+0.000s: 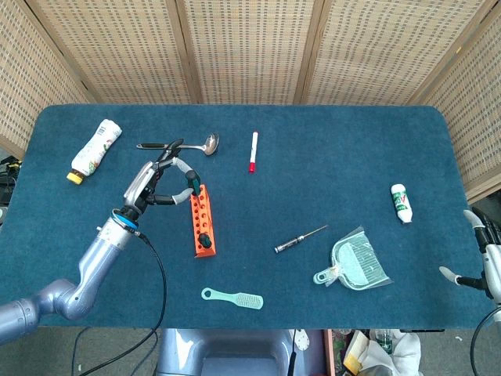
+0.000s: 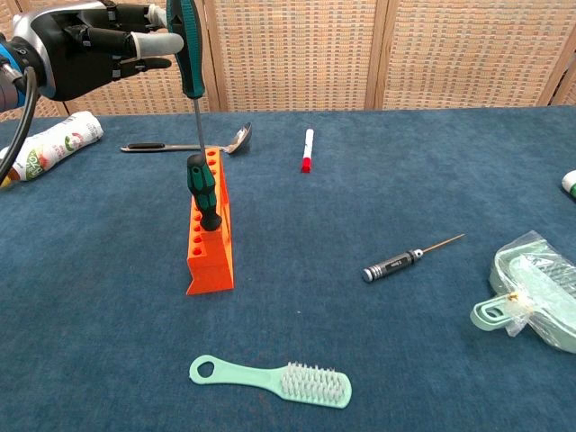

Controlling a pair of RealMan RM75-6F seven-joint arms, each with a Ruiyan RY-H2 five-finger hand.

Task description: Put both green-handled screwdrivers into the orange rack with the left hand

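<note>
Second green-handled screwdriver (image 2: 188, 49) above the orange plastic rack (image 2: 210, 229)

Your left hand (image 2: 85, 40) grips it upright; lower its tip into a far hole.

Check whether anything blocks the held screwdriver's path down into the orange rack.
Nothing visible does. The left hand holds the second green-handled screwdriver upright, tip just above the far end of the orange rack. The first screwdriver stands in a nearer hole, clear of the far ones.
</note>
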